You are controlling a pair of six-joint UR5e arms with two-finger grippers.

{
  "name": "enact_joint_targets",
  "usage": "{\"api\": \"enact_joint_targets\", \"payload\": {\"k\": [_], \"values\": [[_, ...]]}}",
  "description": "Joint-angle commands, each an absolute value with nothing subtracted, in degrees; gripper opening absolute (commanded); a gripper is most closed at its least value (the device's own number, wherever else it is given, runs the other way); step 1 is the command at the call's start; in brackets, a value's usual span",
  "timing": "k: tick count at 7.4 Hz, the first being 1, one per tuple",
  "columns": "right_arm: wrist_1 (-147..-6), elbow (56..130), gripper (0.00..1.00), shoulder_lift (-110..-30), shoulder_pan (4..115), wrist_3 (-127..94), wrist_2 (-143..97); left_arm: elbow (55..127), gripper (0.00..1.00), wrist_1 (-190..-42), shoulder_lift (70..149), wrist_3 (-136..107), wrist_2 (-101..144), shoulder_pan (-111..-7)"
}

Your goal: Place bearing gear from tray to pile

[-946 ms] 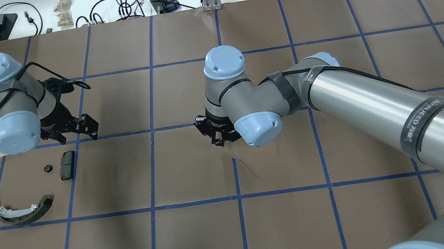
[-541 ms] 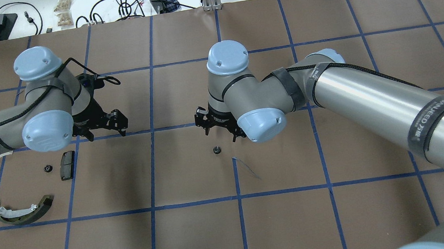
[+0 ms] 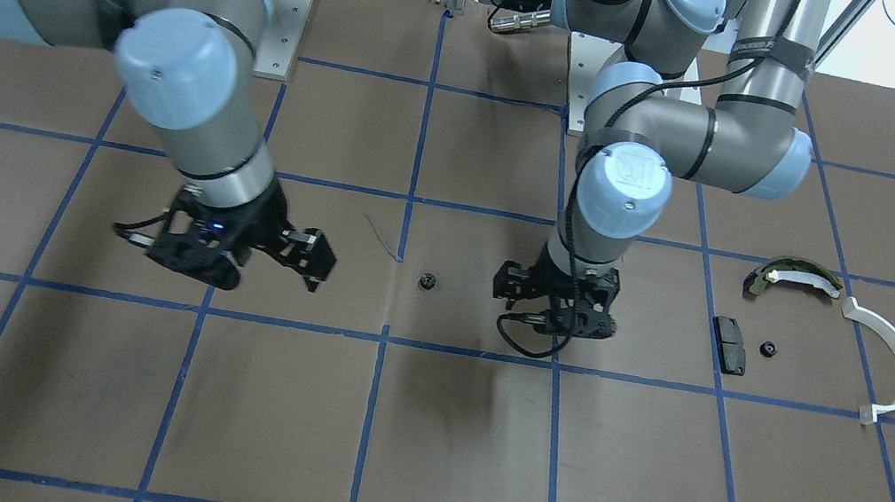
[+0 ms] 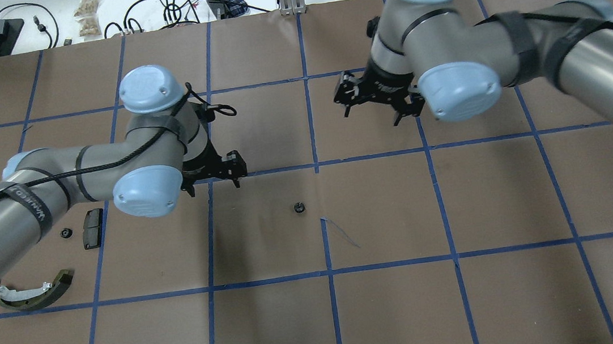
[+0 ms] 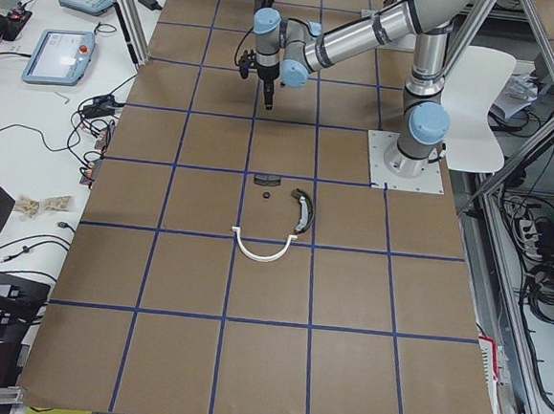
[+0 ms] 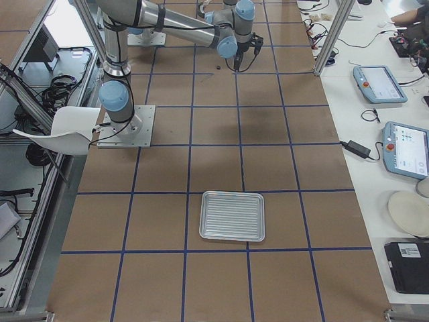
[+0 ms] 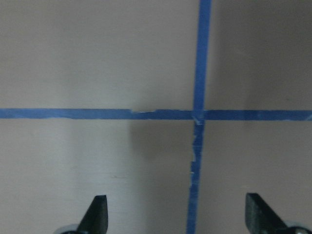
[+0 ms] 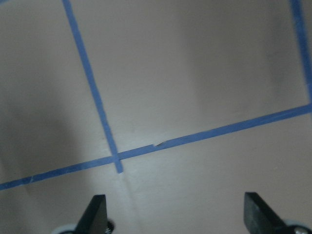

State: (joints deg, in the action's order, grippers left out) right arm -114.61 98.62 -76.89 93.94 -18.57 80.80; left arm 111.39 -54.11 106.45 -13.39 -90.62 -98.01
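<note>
The bearing gear (image 4: 299, 207) is a small black ring lying alone on the brown table near the centre; it also shows in the front view (image 3: 428, 282). My left gripper (image 4: 213, 182) is open and empty, a little left of the gear. My right gripper (image 4: 372, 115) is open and empty, raised beyond and right of the gear. The pile lies at the left: an olive brake shoe (image 4: 34, 292), a black pad (image 4: 92, 227), a second small black gear (image 4: 66, 233) and a white arc (image 3: 889, 357), which my left arm hides in the overhead view.
The ribbed metal tray (image 6: 232, 215) stands far off on my right side and looks empty. Blue tape lines grid the table. Cables and tablets lie beyond the far edge.
My right gripper has let go of the gear, left it on the table, and moved up and away to the far right. My left arm has swung right from the pile toward the gear.
</note>
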Motion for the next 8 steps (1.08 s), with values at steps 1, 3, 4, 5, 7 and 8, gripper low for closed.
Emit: {"api": "enact_joint_targets", "payload": {"k": [1,3,4,5,7,8], "values": [[-103.1,98.2,1.0,-84.2,83.2,-3.0,85.5,111.9,1.0,-46.0,109.1,-26.7,-87.5,-108.4],[-98.0,95.6,1.0,-88.6,81.3,-2.2,88.7,112.8,1.0,-45.3,111.4,-28.2,-88.0,-111.5],[-93.9,94.3,1.0,-89.3,81.6,-2.0,92.5,112.9,1.0,-45.2,111.4,-27.8,-88.2,-112.1],[-93.3,93.7,1.0,-89.3,81.6,-2.0,92.7,112.9,1.0,-45.1,112.1,-27.7,-88.2,-112.1],[-92.9,93.9,1.0,-89.4,81.8,-2.0,92.5,112.2,0.97,-42.8,114.6,-27.7,-88.3,-112.1],[-93.3,93.9,1.0,-89.4,82.3,-3.0,92.1,112.2,0.97,-41.9,115.4,-27.8,-88.3,-112.1]]}}
